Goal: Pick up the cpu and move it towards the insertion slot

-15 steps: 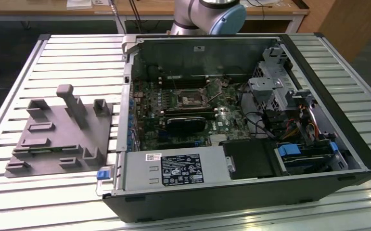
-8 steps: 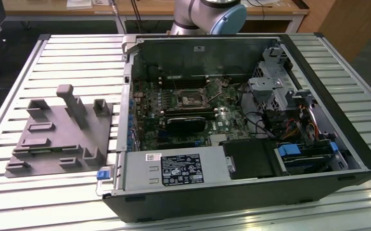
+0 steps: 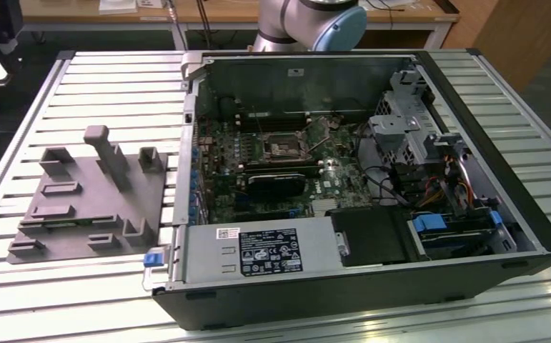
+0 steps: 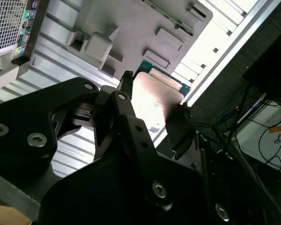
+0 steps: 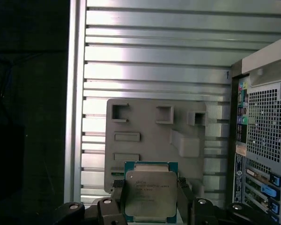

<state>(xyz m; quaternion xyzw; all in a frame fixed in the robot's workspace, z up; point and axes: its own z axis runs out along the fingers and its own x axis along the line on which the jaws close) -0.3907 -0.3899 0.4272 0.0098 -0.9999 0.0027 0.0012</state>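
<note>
The gripper is closed partway onto the cpu. Its two fingers pinch opposite edges of the chip, with the silvery top facing the camera in the first wrist view. The cpu sits between the fingertips and looks lifted clear of the grey tray, which lies beyond the gripper on the slatted counter. The open computer case stands off to one side of the gripper. The insertion slot lies deep inside it, well apart from the gripper.

The hold is on thin edges only, so I judge a jolt could tilt or drop the chip. The case wall and the parts crowding the slot could catch the fingers, and a crooked chip could damage the socket.
</note>
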